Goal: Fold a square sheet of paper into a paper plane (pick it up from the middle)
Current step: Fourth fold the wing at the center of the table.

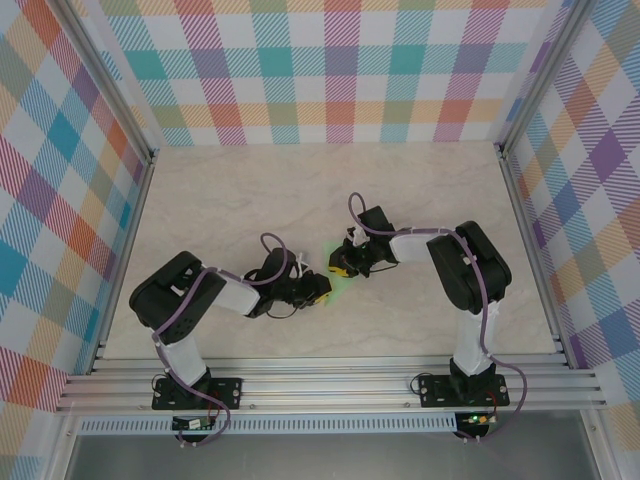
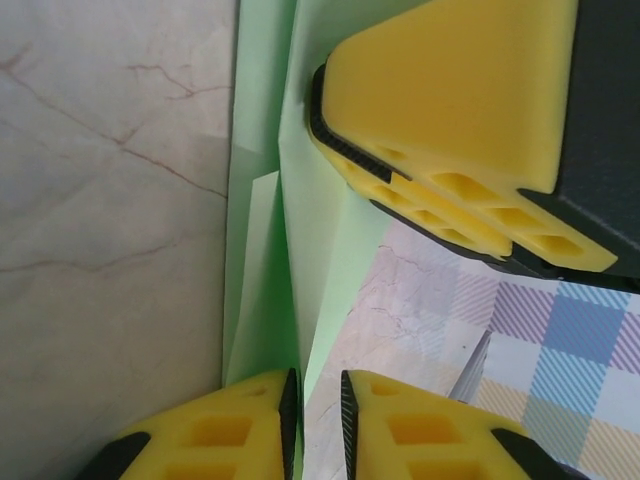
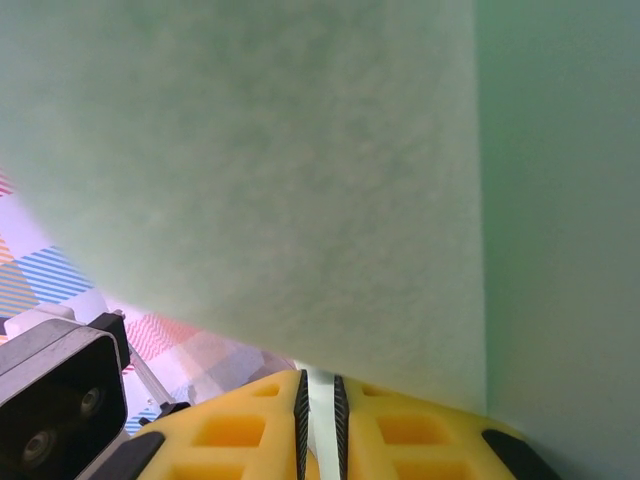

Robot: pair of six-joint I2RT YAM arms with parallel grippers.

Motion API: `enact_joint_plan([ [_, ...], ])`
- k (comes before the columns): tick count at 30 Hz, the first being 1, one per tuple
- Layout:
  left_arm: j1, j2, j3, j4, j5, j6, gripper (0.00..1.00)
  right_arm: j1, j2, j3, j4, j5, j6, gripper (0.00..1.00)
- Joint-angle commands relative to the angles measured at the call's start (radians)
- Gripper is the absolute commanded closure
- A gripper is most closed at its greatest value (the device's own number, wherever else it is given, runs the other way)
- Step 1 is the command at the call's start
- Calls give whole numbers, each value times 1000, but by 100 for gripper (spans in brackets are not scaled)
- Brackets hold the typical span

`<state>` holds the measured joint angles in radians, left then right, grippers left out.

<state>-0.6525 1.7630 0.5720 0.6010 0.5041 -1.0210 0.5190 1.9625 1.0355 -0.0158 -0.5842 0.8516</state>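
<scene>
**Desk:** What sits at the left, operator?

**Caption:** Your left tool (image 1: 320, 291), reaching from the near-left edge toward the middle of the marble-patterned worktop (image 1: 250, 190). Its wrist camera shows you yellow pads (image 2: 225, 435) unclenched, a narrow slit apart, with the sheet's edge running down to that slit against one pad.

**Desk:** And the paper?

**Caption:** The pale-green sheet of paper (image 2: 325, 270) sits between your two tools, about mid-worktop, a little nearer the near edge. It is partly folded: overlapping flaps and creases run along one side. Worktop and plaid wall (image 1: 340, 70) show past its edge; whether it touches the worktop, you cannot tell.

**Desk:** The right side?

**Caption:** Your right tool (image 3: 318, 385) is slightly open at the sheet, a pale strip of paper filling the gap between its pads, the rest spread close across its wrist camera. From above, the two tools' tips sit just beside each other.
</scene>
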Motion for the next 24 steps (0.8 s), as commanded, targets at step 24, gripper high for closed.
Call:
enact_joint_plan([
  [24, -31, 11, 196, -640, -151, 293, 88, 6, 56, -26, -78, 67, -13, 82],
])
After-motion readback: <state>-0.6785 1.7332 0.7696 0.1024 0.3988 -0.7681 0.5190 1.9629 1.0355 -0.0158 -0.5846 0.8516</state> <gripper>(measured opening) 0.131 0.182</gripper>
